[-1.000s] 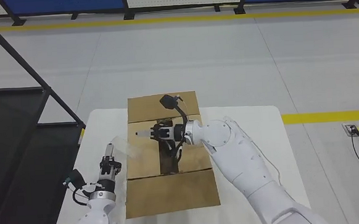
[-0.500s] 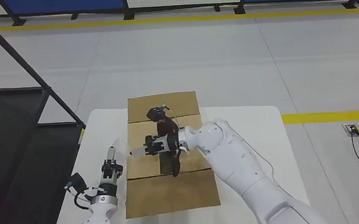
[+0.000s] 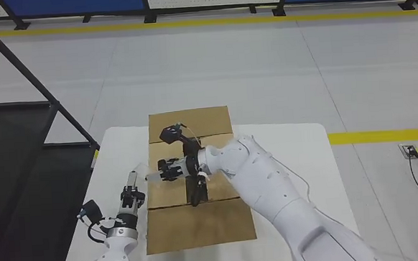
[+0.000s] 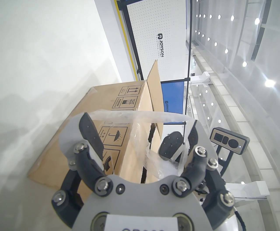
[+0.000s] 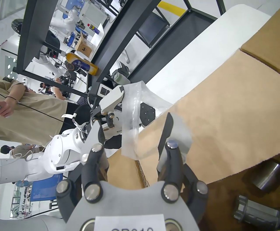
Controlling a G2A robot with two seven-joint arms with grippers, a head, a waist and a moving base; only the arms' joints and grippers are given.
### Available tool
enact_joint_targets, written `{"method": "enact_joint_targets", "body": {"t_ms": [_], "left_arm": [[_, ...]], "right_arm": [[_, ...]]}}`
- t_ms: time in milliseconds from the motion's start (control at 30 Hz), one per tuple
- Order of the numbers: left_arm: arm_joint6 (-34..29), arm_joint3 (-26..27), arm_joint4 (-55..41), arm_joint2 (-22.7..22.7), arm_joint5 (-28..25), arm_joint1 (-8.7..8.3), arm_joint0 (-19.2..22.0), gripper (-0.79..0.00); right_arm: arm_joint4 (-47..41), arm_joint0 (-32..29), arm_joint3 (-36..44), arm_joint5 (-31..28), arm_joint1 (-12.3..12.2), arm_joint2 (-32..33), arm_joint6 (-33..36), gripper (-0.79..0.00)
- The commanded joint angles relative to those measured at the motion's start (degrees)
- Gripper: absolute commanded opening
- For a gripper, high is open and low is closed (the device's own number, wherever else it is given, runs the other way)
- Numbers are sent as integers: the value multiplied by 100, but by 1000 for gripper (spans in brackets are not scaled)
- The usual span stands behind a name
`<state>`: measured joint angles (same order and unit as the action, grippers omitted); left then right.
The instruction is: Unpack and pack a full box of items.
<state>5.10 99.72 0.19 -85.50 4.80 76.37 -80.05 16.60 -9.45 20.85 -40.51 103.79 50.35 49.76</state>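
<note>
Unpacking, early stage: clearing a clear tape strip (image 5: 131, 105) off the cardboard box (image 3: 201, 232) on the table (image 3: 296, 147).

Clamps nothing: left gripper (image 4: 140, 121) spread wide beside the box wall, strip draped across its fingertips; right gripper (image 5: 132, 122) parted over an inner flap (image 3: 168, 194), around the strip's other end. Calls next, probably, for shedding the tape and folding the flaps back. Holds metal parts (image 5: 262, 175) inside.

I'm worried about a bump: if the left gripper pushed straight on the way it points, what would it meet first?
The left gripper would likely meet the clear plastic strip draped across its fingertips, then the cardboard box side; depth unclear.
</note>
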Motion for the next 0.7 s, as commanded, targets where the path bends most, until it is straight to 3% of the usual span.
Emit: {"method": "enact_joint_targets", "body": {"t_ms": [0, 100, 300, 667], "left_arm": [[-16, -2, 10, -4, -5, 2, 1, 0], [-36, -9, -3, -24, -15, 6, 2, 0], [-62, -18, -4, -52, -11, 12, 13, 0], [-47, -41, -39, -143, -23, 24, 22, 0]], "right_arm": [[-16, 33, -69, -20, 29, -24, -8, -382], [-51, 73, -154, -54, 63, -46, 1, -468], [-113, 131, -277, -92, 112, -70, 23, -767], [-118, 208, -438, -18, 165, -98, -86, -785]]}}
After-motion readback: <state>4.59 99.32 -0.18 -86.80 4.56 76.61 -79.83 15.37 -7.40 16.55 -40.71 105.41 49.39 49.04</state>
